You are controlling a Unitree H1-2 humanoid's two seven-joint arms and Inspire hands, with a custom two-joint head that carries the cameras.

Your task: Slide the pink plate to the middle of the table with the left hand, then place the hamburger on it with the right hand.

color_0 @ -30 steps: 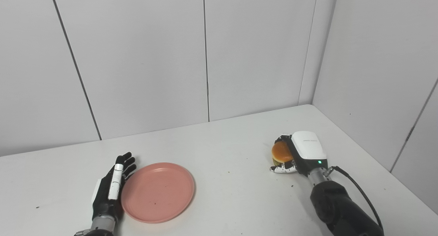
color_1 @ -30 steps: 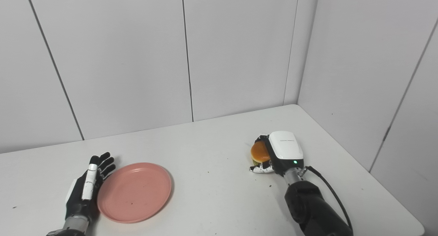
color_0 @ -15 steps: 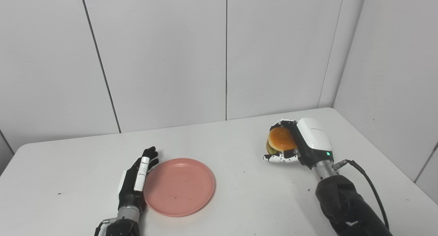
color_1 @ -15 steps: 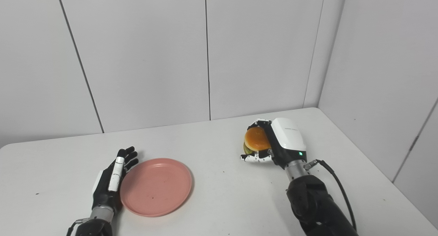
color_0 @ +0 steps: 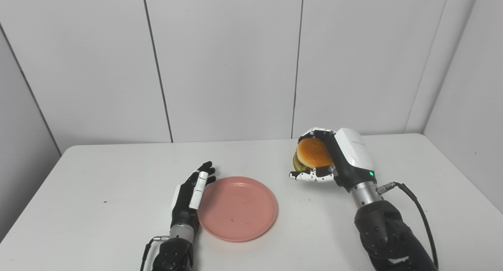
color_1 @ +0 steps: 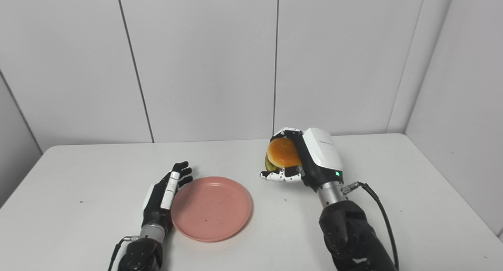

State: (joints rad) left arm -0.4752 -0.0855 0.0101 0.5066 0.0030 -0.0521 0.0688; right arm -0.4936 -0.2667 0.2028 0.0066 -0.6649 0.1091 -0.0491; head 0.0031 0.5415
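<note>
My right hand (color_0: 334,161) grips the hamburger (color_0: 312,155) lifted clear for carrying; my open left hand (color_0: 190,192) braces the pink plate (color_0: 237,208) mid-table.

Bare surface (color_0: 306,208) lies between my burger (color_0: 312,153) and the plate (color_0: 237,208); my left hand (color_0: 188,194) flanks its far rim.

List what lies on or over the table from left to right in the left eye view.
left hand → pink plate → hamburger → right hand, which is closed around the hamburger and holds it above the table.
</note>
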